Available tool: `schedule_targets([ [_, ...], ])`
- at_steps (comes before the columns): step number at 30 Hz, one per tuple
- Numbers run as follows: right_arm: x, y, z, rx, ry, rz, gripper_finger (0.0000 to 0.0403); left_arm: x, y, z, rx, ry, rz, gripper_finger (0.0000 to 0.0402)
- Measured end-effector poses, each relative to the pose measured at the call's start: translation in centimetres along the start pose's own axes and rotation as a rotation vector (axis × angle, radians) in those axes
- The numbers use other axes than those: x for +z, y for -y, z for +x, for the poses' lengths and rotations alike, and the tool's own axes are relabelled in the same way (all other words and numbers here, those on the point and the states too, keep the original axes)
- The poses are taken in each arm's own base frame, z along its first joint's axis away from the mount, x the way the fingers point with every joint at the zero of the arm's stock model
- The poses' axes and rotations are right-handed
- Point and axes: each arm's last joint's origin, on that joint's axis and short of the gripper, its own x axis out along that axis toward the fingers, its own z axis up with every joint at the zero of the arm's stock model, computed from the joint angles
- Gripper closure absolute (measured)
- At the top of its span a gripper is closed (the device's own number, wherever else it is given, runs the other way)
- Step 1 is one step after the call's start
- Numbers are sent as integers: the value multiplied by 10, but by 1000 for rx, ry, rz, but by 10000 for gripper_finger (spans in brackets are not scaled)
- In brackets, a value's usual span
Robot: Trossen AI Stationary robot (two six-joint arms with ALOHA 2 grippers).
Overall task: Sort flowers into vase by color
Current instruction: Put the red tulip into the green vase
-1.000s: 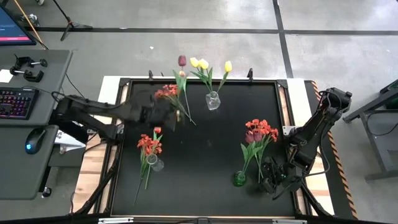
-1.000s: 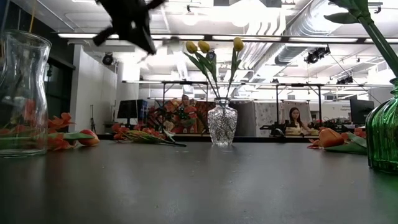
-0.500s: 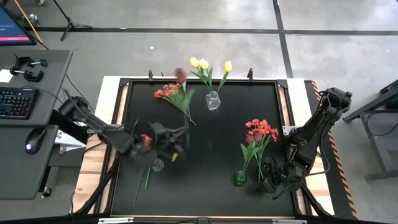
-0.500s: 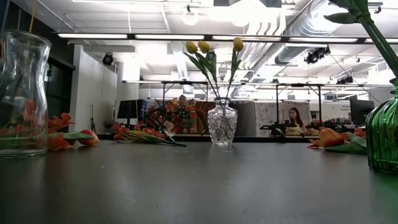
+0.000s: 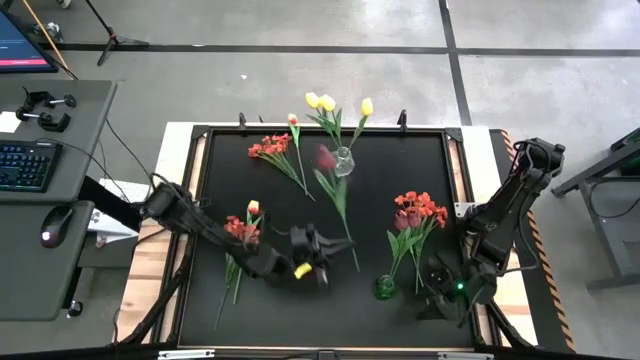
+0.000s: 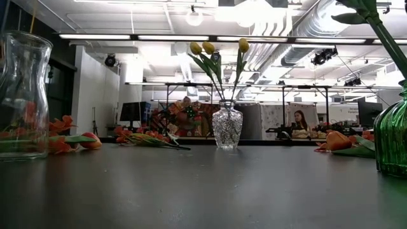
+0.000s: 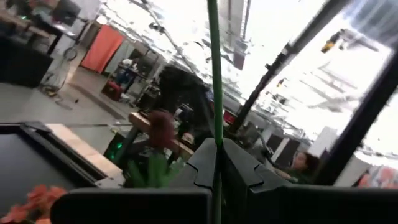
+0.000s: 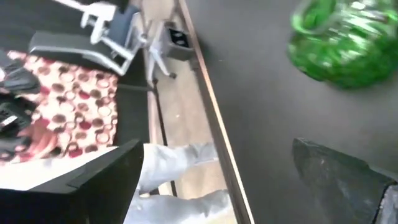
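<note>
The left gripper [image 5: 322, 262] hangs over the near middle of the black counter [image 5: 380, 200], its jaws shut tight on the thin green stem of a dark-headed tulip [image 5: 327, 157]. In the high view the stem runs from the jaws up toward the clear vase [image 5: 343, 161] at the far edge, and the blurred head shows just beside that vase. The left wrist view shows the stem [image 7: 215, 81] standing straight up out of the closed jaws.

The clear vase holds yellow tulips [image 5: 326, 103] that lean out past the far rim. A loose bunch of red tulips [image 5: 270, 147] lies flat in the far left part of the counter. Another red bunch [image 5: 240, 230] lies by the left edge, under the left arm. At the right, a green vase [image 5: 385, 288] stands near the front edge with red tulips [image 5: 419, 207] in it.

The right gripper [image 5: 441, 297] waits at the front right corner, just beside the green vase, jaws spread wide and holding nothing.

The widest bare stretch of counter lies in the middle, between the clear vase and the green one. The front left corner is also bare.
</note>
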Motion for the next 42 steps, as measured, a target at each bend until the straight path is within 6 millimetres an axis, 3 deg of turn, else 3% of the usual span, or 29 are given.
schedule_targets([
  [6, 6, -8, -8, 76, 33, -63, 4, -25, 38, 12, -37, -43, 163, 401],
  [10, 13, -14, -19, 129, 115, -35, 4, -41, 49, 17, -25, -108, 305, 401],
  [20, 35, -21, -53, 186, 441, 43, 4, -70, 38, 19, 20, -145, 281, 401],
  [29, 40, -21, -64, 206, 495, 58, 4, -79, 57, -1, -160, -209, 280, 401],
  [36, 41, -21, -64, 203, 501, 58, 4, -95, 33, 19, -148, -232, 288, 401],
  [42, 41, -21, -64, 204, 501, 61, 4, -115, 29, 32, -151, -225, 300, 401],
])
